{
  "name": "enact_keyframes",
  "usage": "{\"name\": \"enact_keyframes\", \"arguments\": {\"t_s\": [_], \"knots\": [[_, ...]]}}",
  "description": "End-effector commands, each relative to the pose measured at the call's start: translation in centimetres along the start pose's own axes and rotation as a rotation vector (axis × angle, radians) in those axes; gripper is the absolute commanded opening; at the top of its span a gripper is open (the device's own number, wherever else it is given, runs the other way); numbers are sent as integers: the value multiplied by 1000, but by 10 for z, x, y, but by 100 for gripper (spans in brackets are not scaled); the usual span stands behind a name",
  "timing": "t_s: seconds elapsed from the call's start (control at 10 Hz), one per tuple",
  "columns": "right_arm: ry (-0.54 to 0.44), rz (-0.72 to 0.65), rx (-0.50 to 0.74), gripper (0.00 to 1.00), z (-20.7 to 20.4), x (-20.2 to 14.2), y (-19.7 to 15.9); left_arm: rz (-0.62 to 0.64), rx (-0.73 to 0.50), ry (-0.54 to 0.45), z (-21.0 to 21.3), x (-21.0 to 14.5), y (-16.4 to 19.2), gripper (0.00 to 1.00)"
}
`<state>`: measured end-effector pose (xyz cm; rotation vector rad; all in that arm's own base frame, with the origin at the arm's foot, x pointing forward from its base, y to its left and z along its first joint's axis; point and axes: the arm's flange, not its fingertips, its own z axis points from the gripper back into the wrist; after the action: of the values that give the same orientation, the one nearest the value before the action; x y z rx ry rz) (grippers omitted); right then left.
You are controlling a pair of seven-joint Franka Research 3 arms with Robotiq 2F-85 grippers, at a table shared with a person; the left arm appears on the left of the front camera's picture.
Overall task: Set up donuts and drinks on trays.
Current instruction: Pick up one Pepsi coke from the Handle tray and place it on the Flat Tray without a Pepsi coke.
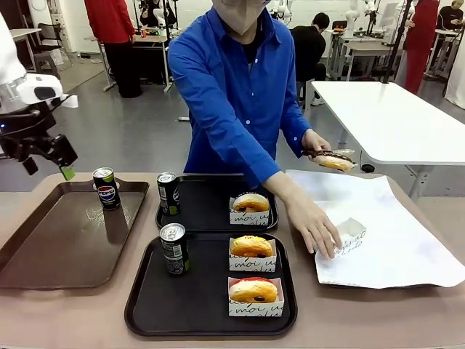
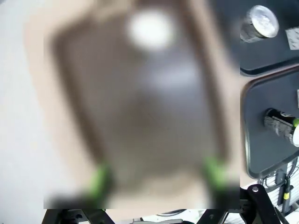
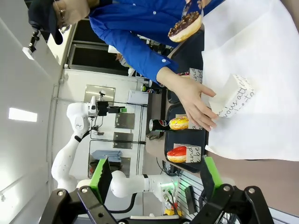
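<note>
Hovering high at the table's left end, the left tool [image 1: 54,161] hangs with its pads apart and nothing between them, above the far left corner of the brown tray [image 1: 43,247]. Just right of that tool and a little lower, a Pepsi can [image 1: 107,188] stands upright on the brown tray's far edge. Farther right lie the two black trays: the far tray [image 1: 211,207] holds one can [image 1: 168,193] and one sleeved donut [image 1: 251,203]; the near tray [image 1: 196,298] holds a can [image 1: 174,248], a glazed donut [image 1: 251,248] and a red-iced donut [image 1: 253,291]. Well to the right, the person's hand [image 1: 314,227] presses an empty sleeve [image 1: 350,234] on the white paper [image 1: 407,240], while the other hand lifts a chocolate donut [image 1: 334,160] in tongs.

In the right wrist view the right tool [image 3: 156,175] shows its green pads wide apart, empty, with the person's work ahead of it.

The step in hand looks like filling the far tray's second donut place, which the person is doing. For the left tool, the likely next move is to draw back to the left, off the brown tray, leaving the Pepsi can standing where it is.
</note>
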<state>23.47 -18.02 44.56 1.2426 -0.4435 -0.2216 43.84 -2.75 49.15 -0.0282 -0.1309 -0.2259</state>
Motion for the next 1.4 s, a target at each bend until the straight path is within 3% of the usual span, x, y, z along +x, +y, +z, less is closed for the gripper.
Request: {"name": "enact_keyframes", "arguments": {"t_s": [0.0, 0.8, 0.9, 1.1, 1.2, 1.3], "knots": [[-4, 14, 21, 100, 0, 1, 0, -41, 5, -11, 12, 0, -19, 100], [-4, 14, 21, 100, 0, 1, 0, -44, 8, -14, 11, 1, -21, 100], [-4, 14, 21, 100, 0, 1, 0, 2, -94, 51, 24, -3, 1, 100], [-4, 14, 21, 100, 0, 1, 0, 99, -439, 132, 47, -22, 71, 100], [-4, 14, 21, 100, 0, 1, 0, 119, -615, 118, 64, -37, 110, 100], [-4, 14, 21, 100, 0, 1, 0, 74, -870, 48, 86, -55, 155, 100]]}}
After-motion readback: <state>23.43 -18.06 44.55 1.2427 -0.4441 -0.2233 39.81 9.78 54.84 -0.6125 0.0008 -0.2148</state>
